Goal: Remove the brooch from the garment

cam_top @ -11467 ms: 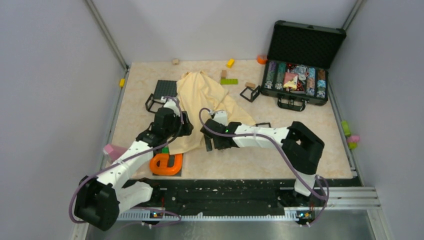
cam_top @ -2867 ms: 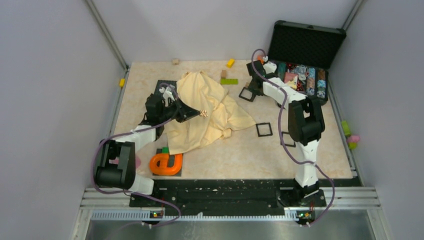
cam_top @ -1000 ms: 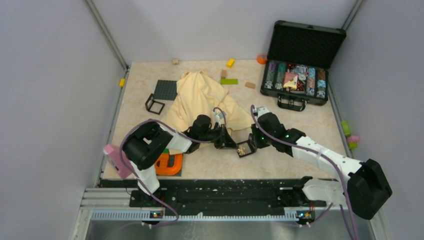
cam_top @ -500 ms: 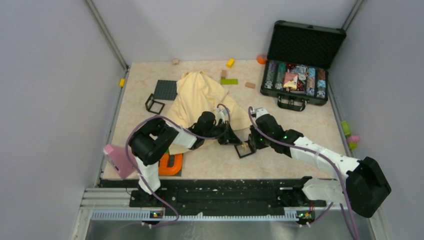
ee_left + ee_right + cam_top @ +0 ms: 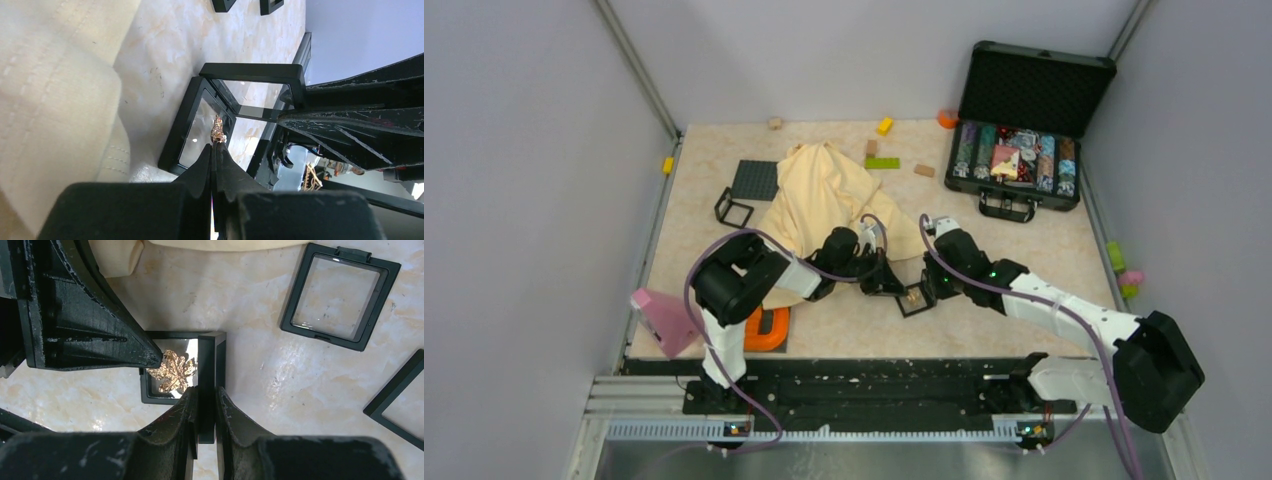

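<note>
The left gripper (image 5: 215,150) is clenched on the brooch (image 5: 218,130), which juts from its fingertips at twelve o'clock in the left wrist view, long axis in line with the fingers. It is clear of the garment (image 5: 824,195) and just over the open black frame (image 5: 144,387). The right gripper (image 5: 205,395) pinches the frame's raised lid (image 5: 212,355), so the brooch lies at this claw's ten o'clock.

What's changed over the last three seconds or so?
The left gripper carried the brooch off the garment toward the near edge and holds it pinched over an open frame. The right gripper swung back from the case and now clamps that frame's raised lid. The case stayed put.
</note>
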Tool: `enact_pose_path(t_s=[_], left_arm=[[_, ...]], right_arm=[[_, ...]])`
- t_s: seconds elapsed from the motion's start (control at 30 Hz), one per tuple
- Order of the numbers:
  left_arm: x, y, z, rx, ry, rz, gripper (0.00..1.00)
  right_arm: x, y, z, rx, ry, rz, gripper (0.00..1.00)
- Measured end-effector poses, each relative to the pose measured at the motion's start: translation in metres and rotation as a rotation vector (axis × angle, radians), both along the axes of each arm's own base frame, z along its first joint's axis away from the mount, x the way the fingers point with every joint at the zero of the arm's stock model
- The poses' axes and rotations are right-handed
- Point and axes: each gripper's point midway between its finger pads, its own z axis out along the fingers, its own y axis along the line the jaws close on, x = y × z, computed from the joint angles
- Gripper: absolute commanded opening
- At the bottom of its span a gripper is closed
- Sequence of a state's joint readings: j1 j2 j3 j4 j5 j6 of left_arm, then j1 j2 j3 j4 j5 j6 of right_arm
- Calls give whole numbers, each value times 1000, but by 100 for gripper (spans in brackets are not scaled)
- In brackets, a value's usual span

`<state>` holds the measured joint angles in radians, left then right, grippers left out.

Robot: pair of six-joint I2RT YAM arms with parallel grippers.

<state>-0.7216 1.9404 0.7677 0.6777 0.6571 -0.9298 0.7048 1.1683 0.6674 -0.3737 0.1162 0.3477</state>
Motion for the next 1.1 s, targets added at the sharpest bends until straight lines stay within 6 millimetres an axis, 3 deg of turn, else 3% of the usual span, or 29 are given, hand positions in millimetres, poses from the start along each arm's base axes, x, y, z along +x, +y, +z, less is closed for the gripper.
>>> enact_pose_path(t_s=[0.07,0.17,0.47,0.63,0.73,0.83,0.93,1.1], left_arm=[[-1,-1,0,0,0,-3,15],[-2,-1,-1,2,-4,-8,24],[-1,2,-4,27,-17,-3,36],[3,8,11,62,-74,21,39],[7,14,30,63,-131,46,37],[10,22,42,65,-173,67,25],[10,29,37,96,-179,76,13],[6,36,15,141,-146,73,7]], right_arm=[[0,0,-1,-2,2,0,5],[1,1,0,1,-2,0,5],[2,1,-2,-3,0,-2,5],[4,0,-3,-10,-7,-8,7],[4,2,-3,-17,-17,-5,10],[5,5,-2,-28,-25,0,20],[6,10,-2,-37,-27,8,33],[0,9,-8,-58,8,16,53]])
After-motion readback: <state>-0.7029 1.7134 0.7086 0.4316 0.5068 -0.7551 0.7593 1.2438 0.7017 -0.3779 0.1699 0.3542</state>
